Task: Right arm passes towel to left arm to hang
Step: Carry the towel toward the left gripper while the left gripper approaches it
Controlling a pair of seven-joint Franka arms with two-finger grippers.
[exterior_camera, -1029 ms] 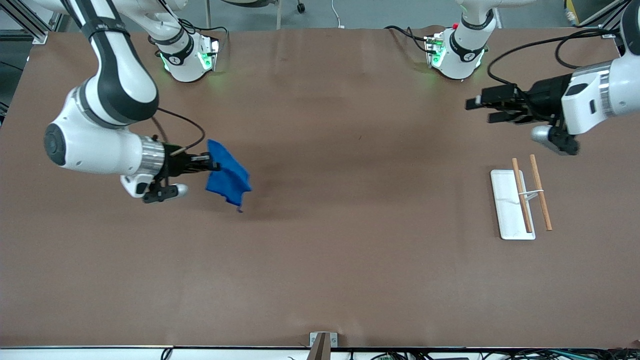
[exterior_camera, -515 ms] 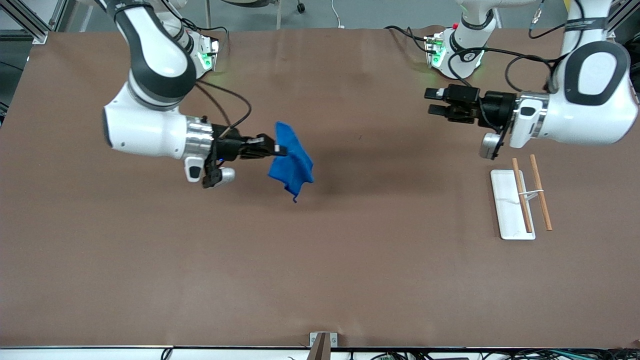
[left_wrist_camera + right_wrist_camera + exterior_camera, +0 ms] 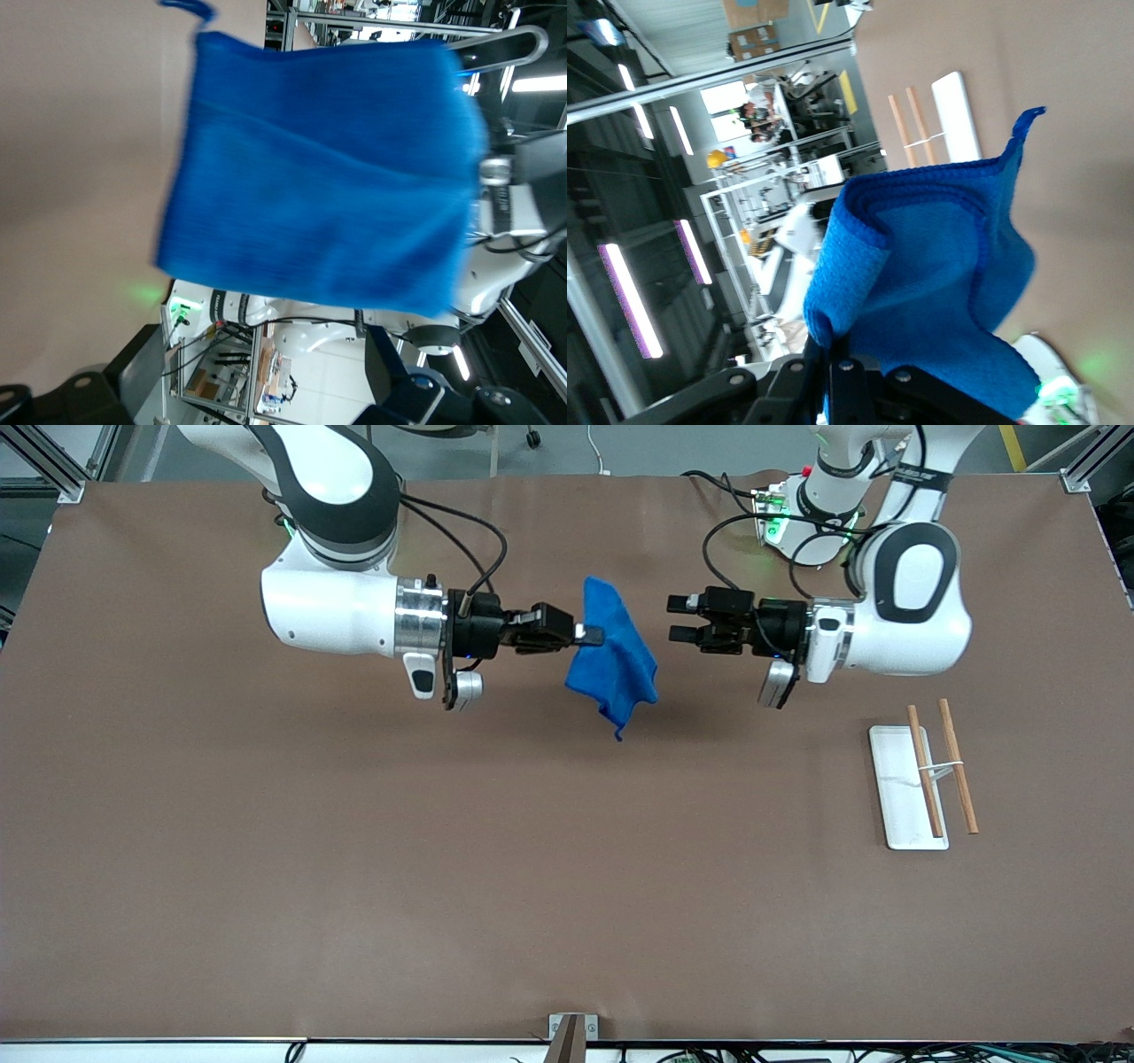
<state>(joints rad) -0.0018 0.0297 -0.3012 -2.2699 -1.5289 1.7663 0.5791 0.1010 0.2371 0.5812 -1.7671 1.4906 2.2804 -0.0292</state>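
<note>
The towel [image 3: 613,657], a bright blue cloth, hangs in the air over the middle of the table. My right gripper [image 3: 592,636], on the arm with the silver wrist collar, is shut on its upper edge. In the right wrist view the towel [image 3: 921,266] bunches at the shut fingers [image 3: 849,381]. My left gripper [image 3: 678,620] is open and empty, level with the towel and a short gap from it, pointing at it. The left wrist view shows the towel [image 3: 319,168] spread wide just ahead of the open fingers [image 3: 133,354].
A white rectangular base [image 3: 904,786] with two wooden rods [image 3: 941,769] lies on the table toward the left arm's end, nearer the front camera than the grippers. It also shows in the right wrist view [image 3: 957,115]. The brown table [image 3: 443,850] spreads around.
My right gripper has carried the towel toward the middle of the table. My left gripper has moved in toward it from the left arm's end and now faces the towel closely.
</note>
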